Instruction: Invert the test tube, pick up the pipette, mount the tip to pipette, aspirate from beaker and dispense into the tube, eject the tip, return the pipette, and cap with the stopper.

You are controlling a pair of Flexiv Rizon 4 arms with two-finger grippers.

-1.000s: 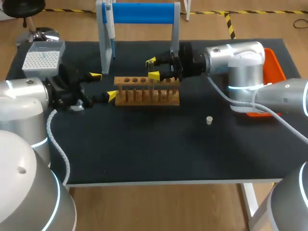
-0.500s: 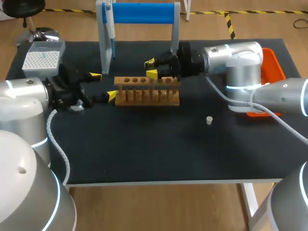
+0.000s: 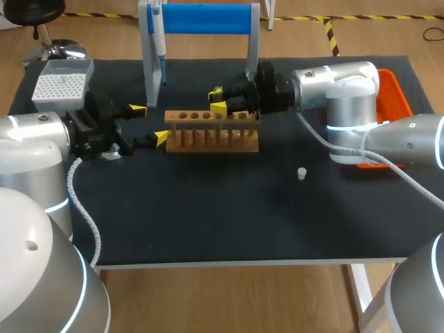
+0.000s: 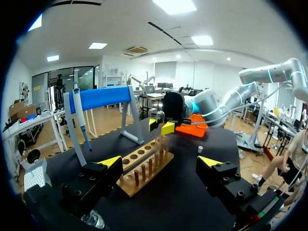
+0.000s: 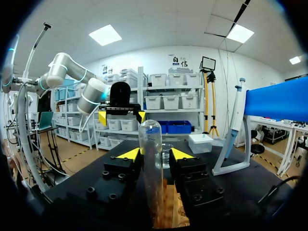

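Starting nearest you, the small white stopper [image 3: 302, 173] stands alone on the black table [image 3: 208, 222], well apart from the wooden rack [image 3: 211, 139]. Your left gripper [image 3: 148, 123] sits at the rack's left end, fingers spread wide and gripping nothing. Over the rack's farther side, your right gripper [image 3: 218, 100] has its fingers drawn in narrow on the clear test tube [image 5: 150, 163], held upright with the rounded end up. Beyond, the pipette [image 3: 159, 38] hangs on the blue-barred stand [image 3: 201, 19], with the tip box [image 3: 61, 87] at the far left.
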